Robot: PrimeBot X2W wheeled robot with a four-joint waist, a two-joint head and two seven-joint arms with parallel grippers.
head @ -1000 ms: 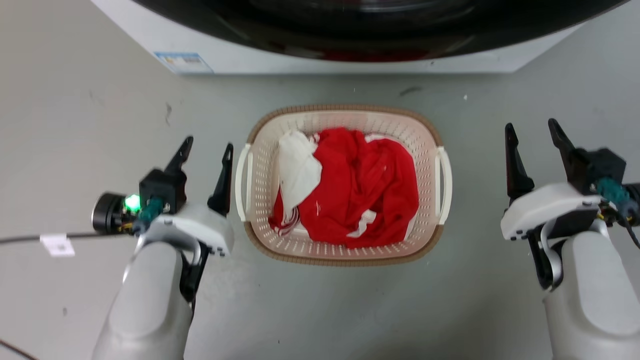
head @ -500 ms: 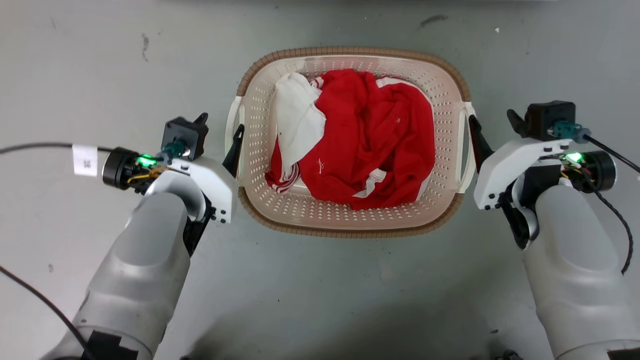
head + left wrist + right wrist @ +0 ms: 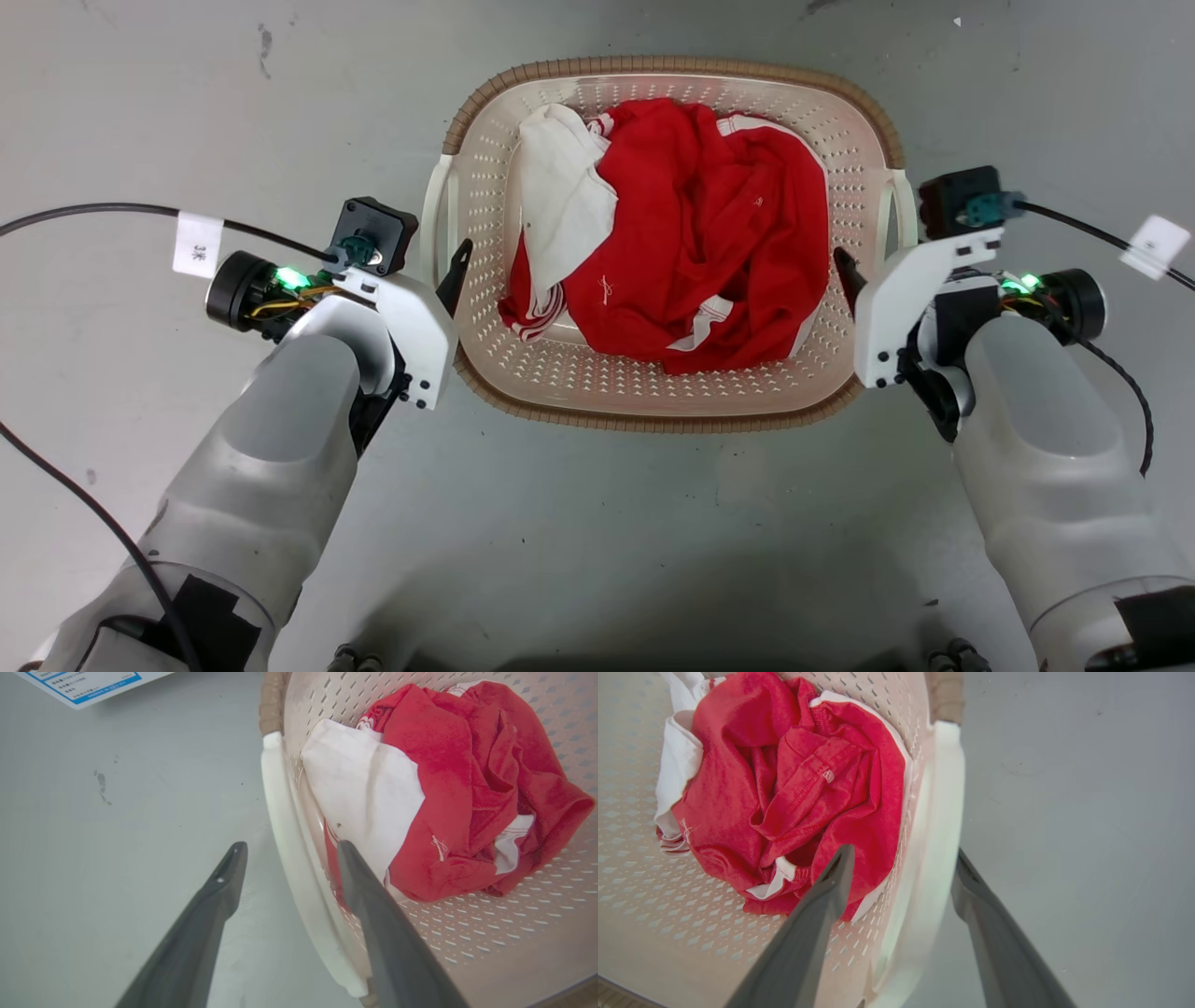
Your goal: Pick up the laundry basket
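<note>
Floor [image 3: 597, 523] is smooth grey w/ a dull sheen, a few dark scuffs [image 3: 266, 42] far left, small specks elsewhere. The laundry basket [image 3: 667, 65] sits on it straight ahead, between my two arms; brown rim, cream perforated walls. Inside: crumpled red garment [image 3: 709, 224] w/ white cloth [image 3: 560, 205] on its left side. My left gripper [image 3: 290, 847] is spread, not clamped: one finger outside the white left handle [image 3: 280, 826], other inside the basket wall by the white cloth. My right gripper [image 3: 903, 854] likewise spread, straddling the right handle [image 3: 938, 812], inner finger over the red fabric, outer over bare floor. Can't tell if fingers touch the plastic. Black cable w/ white tag [image 3: 197, 245] runs off my left wrist across the floor. Blue-edged label [image 3: 84, 683] on a white panel, top corner of left wrist view.
</note>
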